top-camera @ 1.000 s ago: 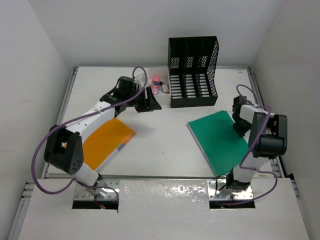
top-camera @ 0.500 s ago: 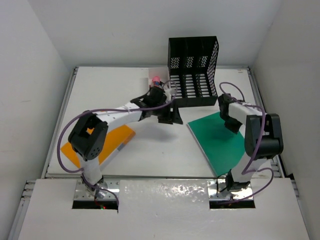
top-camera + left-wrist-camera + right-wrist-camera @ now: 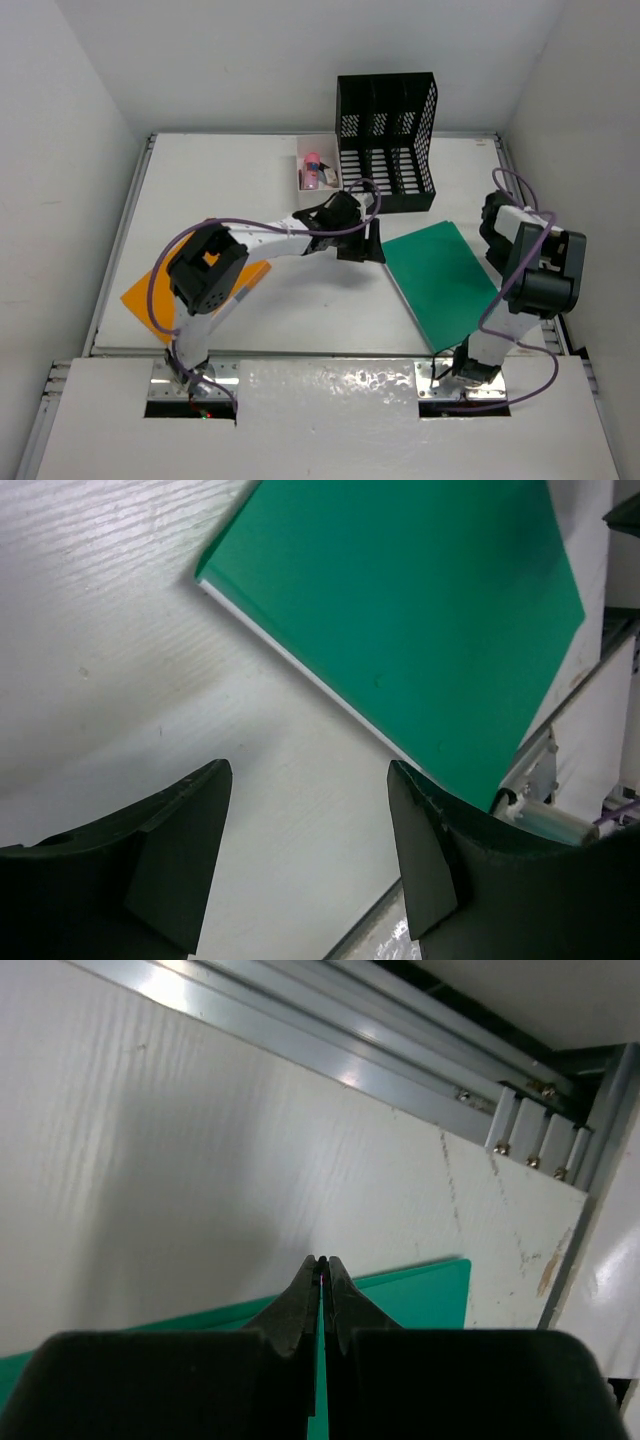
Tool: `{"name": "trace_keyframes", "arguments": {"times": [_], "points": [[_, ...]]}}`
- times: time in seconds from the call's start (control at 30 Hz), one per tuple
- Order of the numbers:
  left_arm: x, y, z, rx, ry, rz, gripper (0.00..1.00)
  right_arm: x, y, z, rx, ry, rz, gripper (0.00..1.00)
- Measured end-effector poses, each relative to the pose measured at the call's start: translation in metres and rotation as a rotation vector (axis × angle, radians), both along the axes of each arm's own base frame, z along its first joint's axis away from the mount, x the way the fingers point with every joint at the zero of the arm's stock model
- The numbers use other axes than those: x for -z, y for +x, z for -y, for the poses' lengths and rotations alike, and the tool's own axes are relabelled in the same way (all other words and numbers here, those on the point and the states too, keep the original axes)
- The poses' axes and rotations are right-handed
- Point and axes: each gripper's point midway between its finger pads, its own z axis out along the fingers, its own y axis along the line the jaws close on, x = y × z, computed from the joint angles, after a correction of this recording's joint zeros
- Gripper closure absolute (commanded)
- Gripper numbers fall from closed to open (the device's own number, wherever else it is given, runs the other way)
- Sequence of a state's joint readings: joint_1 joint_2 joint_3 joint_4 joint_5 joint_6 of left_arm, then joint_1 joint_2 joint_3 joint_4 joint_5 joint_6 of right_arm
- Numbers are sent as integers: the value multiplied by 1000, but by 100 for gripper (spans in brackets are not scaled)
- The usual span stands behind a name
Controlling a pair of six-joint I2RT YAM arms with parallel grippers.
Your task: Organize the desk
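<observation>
White-walled cell, white desk [image 3: 250,190] with metal rails fills the middle of the top view. Clutter on it:
- green notebook [image 3: 440,280] lying flat and skewed, right of centre
- orange notebook [image 3: 140,298] flat at lower left, partly under the left arm
- black file rack [image 3: 387,145] upright at top centre
- small white box [image 3: 310,172] just left of the rack, something pink inside

Left gripper [image 3: 305,775] is wide open and holds nothing. It sits at the green notebook's left corner. In the wrist view only bare desk lies between the fingers, with the notebook's white page edge just beyond the tips. I can't tell whether the tips touch the surface.

Right gripper [image 3: 322,1270] is pinched fully closed with nothing between the tips. It sits at the notebook's right edge, near the right rail, and the wrist view shows green under the tips.

My read: this is the approach to the green notebook, no grasp made yet. It likely goes into a rack slot.

Next move needs:
- the left jaws to straddle the page edge, one finger under the cover, since the notebook lies flat with nothing to pinch
- the right tips could pin or nudge the far corner so it doesn't slide away
- the notebook turned upright before it goes into the rack

Main risk is the notebook skating across the smooth desk.
</observation>
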State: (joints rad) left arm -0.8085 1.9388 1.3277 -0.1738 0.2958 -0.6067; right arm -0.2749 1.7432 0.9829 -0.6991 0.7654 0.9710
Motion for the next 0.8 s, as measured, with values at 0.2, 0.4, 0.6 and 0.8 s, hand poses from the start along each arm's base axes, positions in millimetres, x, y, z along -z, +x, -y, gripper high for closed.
{"name": "trace_keyframes", "arguments": {"times": [0.2, 0.4, 0.6, 0.8], "points": [[46, 0, 4, -23, 39, -77, 39, 28, -19, -9, 10, 101, -25, 100], [52, 13, 26, -41, -4, -89, 39, 35, -28, -17, -5, 136, 4, 100], [51, 10, 35, -62, -20, -92, 39, 36, -28, -19, -23, 142, 34, 100], [52, -2, 45, -56, -18, -90, 39, 38, -29, -24, -31, 153, 75, 100]]}}
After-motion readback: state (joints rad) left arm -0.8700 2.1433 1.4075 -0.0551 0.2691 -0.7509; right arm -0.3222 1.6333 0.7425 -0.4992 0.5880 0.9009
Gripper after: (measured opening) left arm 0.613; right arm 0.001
